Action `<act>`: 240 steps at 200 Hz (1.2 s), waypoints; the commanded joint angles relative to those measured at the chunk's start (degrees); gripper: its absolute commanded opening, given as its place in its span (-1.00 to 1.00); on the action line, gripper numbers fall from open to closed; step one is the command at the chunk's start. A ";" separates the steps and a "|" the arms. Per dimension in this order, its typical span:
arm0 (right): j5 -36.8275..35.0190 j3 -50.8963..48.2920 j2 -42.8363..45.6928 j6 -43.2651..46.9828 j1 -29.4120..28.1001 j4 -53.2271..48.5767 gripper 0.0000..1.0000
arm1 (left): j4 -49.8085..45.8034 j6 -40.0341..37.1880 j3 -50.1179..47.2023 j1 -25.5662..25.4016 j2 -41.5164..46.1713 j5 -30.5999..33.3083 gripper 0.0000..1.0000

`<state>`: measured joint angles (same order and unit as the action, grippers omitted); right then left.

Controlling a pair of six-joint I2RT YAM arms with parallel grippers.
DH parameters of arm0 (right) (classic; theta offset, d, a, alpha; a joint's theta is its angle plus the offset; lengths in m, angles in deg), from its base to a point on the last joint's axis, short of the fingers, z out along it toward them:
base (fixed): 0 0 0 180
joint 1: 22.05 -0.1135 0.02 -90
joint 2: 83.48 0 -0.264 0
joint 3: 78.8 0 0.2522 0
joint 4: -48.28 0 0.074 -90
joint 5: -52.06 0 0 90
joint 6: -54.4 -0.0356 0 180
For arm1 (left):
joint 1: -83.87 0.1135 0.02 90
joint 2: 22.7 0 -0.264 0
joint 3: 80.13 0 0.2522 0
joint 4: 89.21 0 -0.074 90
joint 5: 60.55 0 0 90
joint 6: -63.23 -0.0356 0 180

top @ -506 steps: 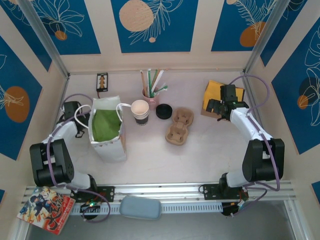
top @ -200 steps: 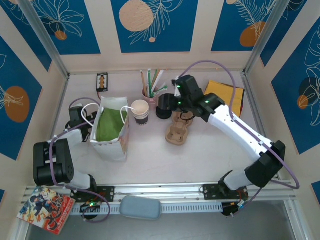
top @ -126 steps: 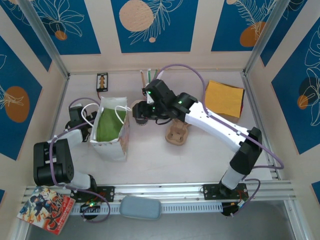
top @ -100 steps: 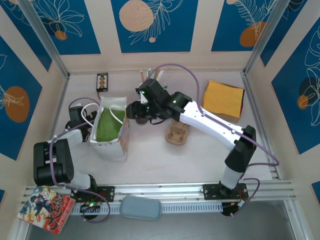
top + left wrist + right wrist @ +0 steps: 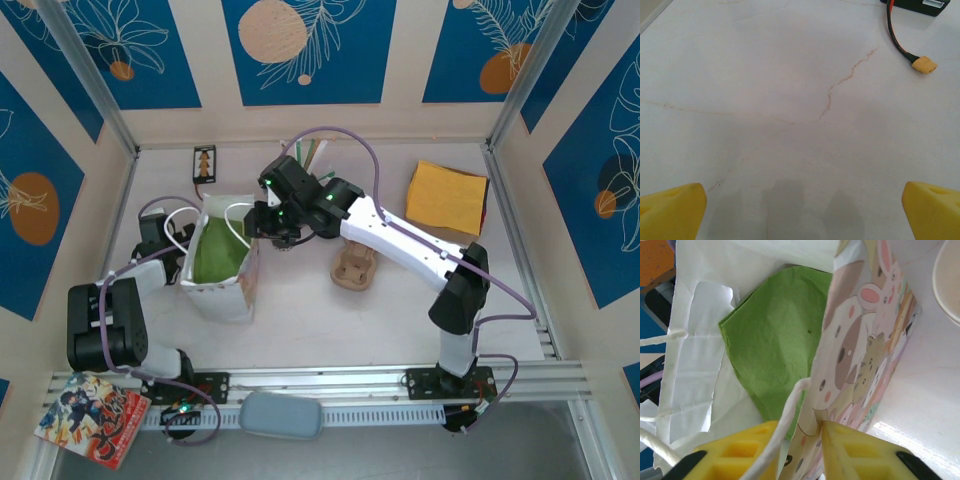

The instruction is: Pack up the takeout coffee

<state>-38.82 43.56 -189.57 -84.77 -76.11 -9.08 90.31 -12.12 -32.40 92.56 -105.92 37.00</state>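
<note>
The takeout coffee is mostly hidden under the right arm. A white paper bag point(image 5: 222, 270) with a cartoon animal print stands at the left, lined with green tissue point(image 5: 775, 340). My right gripper point(image 5: 265, 222) reaches over the bag's right rim. Its yellow fingers point(image 5: 855, 450) stand on either side of the printed wall point(image 5: 865, 340), closing around the wall. The rim of the coffee's open, lidless paper cup point(image 5: 951, 282) sits just right of the bag. My left gripper point(image 5: 165, 235) is behind the bag's left side. It hangs open point(image 5: 800, 207) over bare table.
A cardboard cup carrier point(image 5: 355, 268) lies under the right arm's forearm. An orange napkin pad point(image 5: 447, 197) is at the back right. A black battery point(image 5: 204, 162) with a yellow plug point(image 5: 923, 64) lies at the back left. Straws point(image 5: 312, 152) stand behind the arm.
The right arm swung left from above the orange napkin pad to the bag's right rim, and its jaws narrowed around the wall. The left arm shifted slightly and stayed open.
</note>
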 commanded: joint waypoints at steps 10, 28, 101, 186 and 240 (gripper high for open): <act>-1.33 2.93 0.30 0.23 -0.56 -3.49 -0.62 | 1.05 0.26 -0.47 -0.60 0.42 0.58 1.00; -1.65 3.67 0.26 0.22 -0.59 -4.29 -0.63 | 1.05 0.24 -0.49 -0.69 0.19 0.68 1.00; -3.06 4.87 0.30 0.51 -0.39 -7.15 -0.82 | 2.07 -0.75 -0.90 -1.55 0.24 0.18 1.00; -6.03 2.99 3.08 -0.15 0.11 -9.15 -0.98 | 5.22 -1.38 -1.26 -3.49 -0.36 -0.25 1.00; -6.57 1.27 5.07 -0.50 0.95 -9.26 -1.00 | 8.45 -2.53 -1.61 -4.32 -0.82 -1.02 1.00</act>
<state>-44.16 45.68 -187.23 -84.79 -75.59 -17.47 95.53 -13.14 -33.01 88.95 -106.12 36.95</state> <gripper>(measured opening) 0.062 0.998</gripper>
